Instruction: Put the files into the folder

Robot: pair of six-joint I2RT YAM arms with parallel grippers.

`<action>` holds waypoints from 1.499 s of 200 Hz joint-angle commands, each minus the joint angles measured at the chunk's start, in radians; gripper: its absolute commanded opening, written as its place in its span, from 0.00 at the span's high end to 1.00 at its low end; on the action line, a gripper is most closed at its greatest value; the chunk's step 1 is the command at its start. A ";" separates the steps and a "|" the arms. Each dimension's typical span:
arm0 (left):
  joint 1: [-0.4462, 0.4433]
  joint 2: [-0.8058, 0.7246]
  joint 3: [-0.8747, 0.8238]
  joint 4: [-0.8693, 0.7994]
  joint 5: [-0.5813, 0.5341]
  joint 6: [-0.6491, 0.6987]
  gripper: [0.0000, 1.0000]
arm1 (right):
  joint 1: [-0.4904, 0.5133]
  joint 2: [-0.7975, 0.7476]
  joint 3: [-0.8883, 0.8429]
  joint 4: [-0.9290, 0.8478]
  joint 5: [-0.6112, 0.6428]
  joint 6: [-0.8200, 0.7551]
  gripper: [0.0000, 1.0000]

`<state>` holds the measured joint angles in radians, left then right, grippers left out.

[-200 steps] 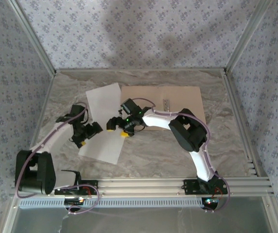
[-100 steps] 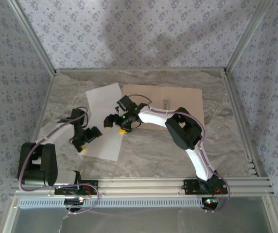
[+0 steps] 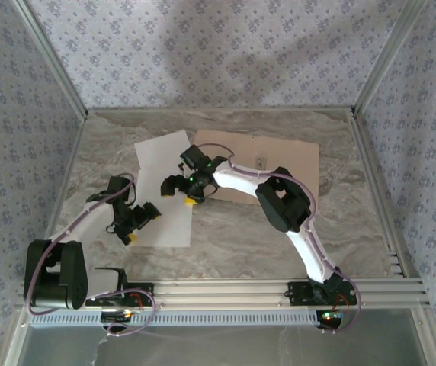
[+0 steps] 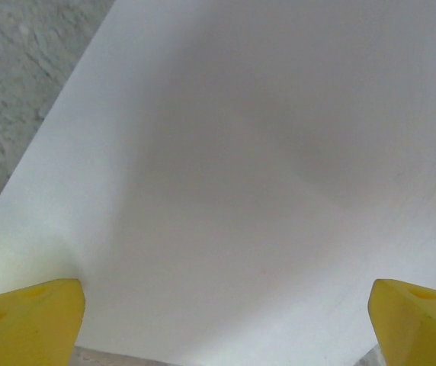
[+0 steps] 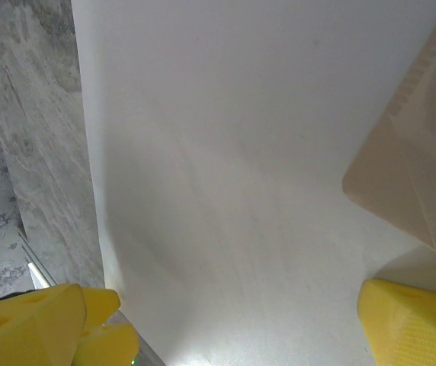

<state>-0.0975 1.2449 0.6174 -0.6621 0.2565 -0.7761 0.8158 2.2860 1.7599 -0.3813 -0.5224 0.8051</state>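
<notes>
Top external: files (image 3: pixel 161 191) lie flat on bench (image 3: pixel 340 221), left of folder (image 3: pixel 279 164), edges meeting; bare bench near and right. Left wrist: left tool (image 4: pixel 226 313) spread wide, empty, over the files' (image 4: pixel 264 152) edge. Right wrist: right tool (image 5: pixel 226 320) spread wide, empty, folder (image 5: pixel 416 168) corner adjacent.

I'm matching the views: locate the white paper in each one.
Top external: paper left of centre, left of the folder.
Left wrist: paper centre, table upper left.
Right wrist: paper centre, folder corner right.
Shared landmark: marble table along the paper's left edge.
</notes>
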 commanded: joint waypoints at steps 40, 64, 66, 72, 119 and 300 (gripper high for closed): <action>-0.159 -0.030 -0.027 -0.035 -0.017 -0.097 0.07 | -0.011 0.070 0.095 -0.103 0.023 -0.060 0.06; -0.202 -0.060 0.000 -0.086 -0.069 -0.111 0.08 | -0.011 0.070 0.111 -0.113 0.021 -0.070 0.06; -0.203 -0.064 0.004 -0.089 -0.071 -0.111 0.08 | -0.011 0.070 0.112 -0.113 0.021 -0.072 0.06; -0.203 -0.079 0.014 -0.101 -0.073 -0.108 0.08 | -0.012 0.070 0.117 -0.117 0.018 -0.077 0.06; -0.129 -0.131 0.107 -0.140 -0.138 0.021 0.05 | 0.005 0.027 0.217 -0.272 0.070 -0.152 0.05; -0.034 0.096 0.143 0.060 -0.203 0.328 0.13 | 0.034 -0.065 -0.085 -0.043 0.062 -0.014 0.10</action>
<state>-0.1371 1.3228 0.7517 -0.6239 0.0345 -0.4622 0.8387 2.2349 1.6997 -0.4461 -0.4816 0.7593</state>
